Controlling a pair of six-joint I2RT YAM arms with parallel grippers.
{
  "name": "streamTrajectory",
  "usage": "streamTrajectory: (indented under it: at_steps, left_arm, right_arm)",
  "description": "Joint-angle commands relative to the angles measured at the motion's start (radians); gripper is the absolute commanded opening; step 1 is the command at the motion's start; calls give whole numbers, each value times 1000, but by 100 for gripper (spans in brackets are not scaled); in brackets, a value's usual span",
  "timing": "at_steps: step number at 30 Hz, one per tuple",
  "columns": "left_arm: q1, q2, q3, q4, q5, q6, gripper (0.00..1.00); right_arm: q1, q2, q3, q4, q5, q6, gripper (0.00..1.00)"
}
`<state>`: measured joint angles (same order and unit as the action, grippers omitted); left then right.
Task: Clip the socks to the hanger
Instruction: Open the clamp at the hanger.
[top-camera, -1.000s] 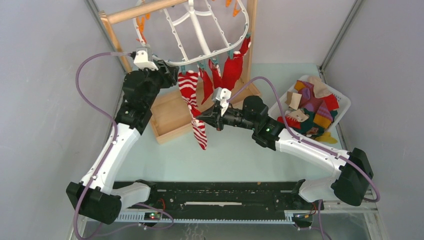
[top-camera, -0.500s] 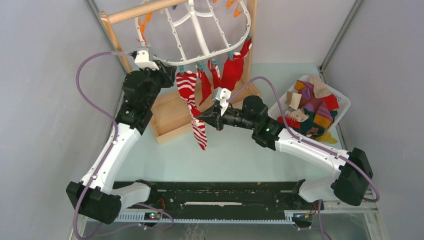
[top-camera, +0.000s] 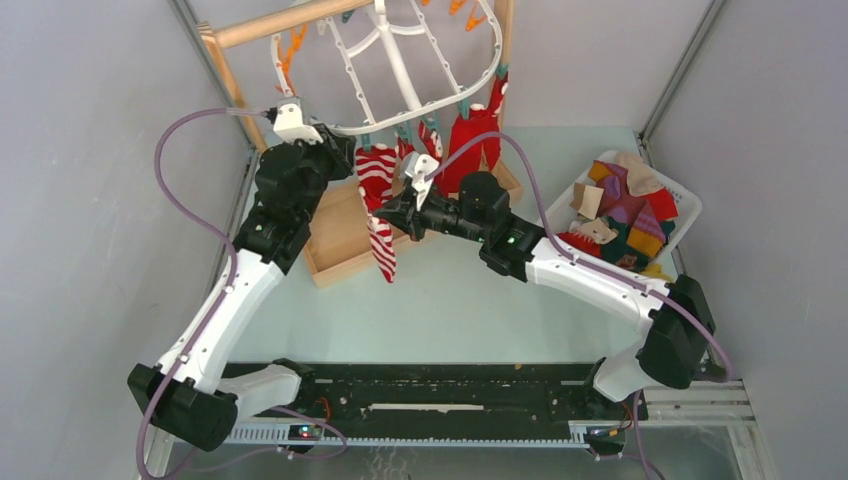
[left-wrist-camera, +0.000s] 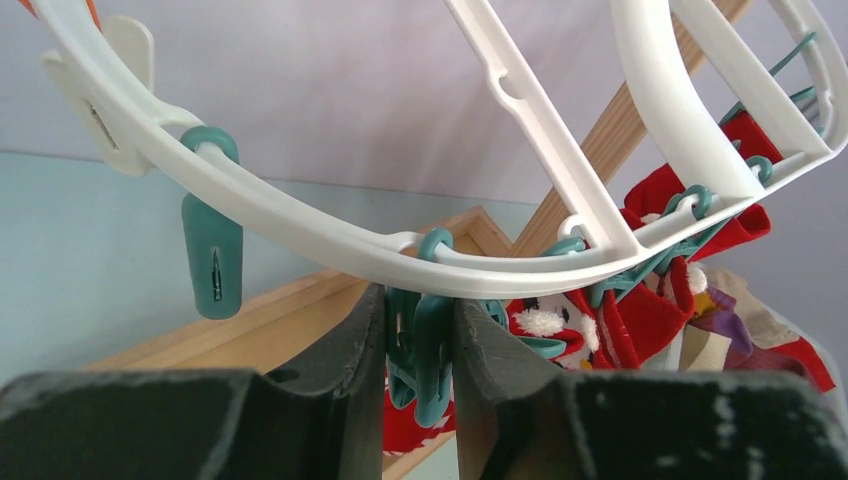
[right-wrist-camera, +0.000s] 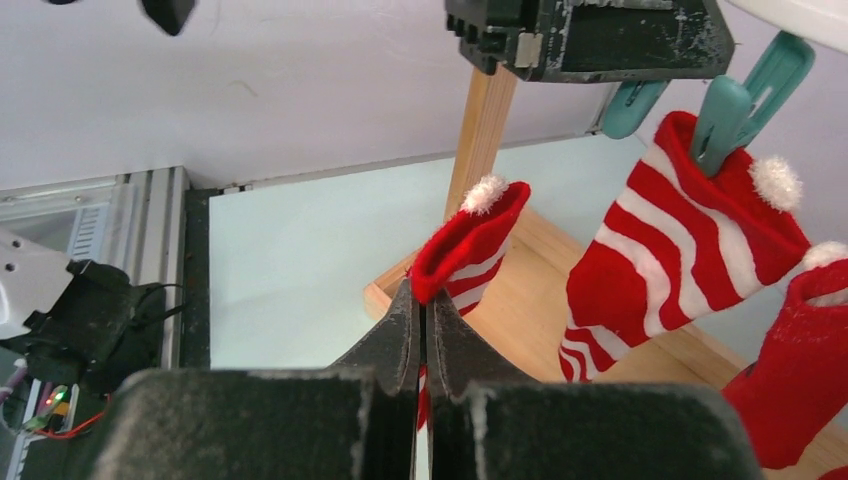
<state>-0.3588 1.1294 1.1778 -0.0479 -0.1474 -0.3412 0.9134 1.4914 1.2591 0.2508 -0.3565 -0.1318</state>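
Pinching striped sock (right-wrist-camera: 470, 245), left gripper (left-wrist-camera: 420, 300) squeezing clothespin (left-wrist-camera: 432, 345)

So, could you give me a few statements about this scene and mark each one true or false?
1. The right gripper is shut on the held striped sock. True.
2. The left gripper grips an orange clothespin. False: its fingers press a teal clothespin on the hanger.
3. A clipped striped sock hangs from another teal pin. True.
4. The white basket is empty. False: it holds loose socks of several colours.
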Motion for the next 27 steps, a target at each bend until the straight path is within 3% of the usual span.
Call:
streamTrajectory:
  at_steps: [1,12,27]
  left_arm:
    - [-37,-19,83,-108,-155,-39,0]
    - [-121,39,215,-281,-402,-102,0]
    - [-167,90,301,-385,-473,-143,0]
  right_arm:
    - [8,31,69,-11,55,2,0]
    - [10,81,122,-50,118,1,0]
    - [10,140,207,-58,181,-9,0]
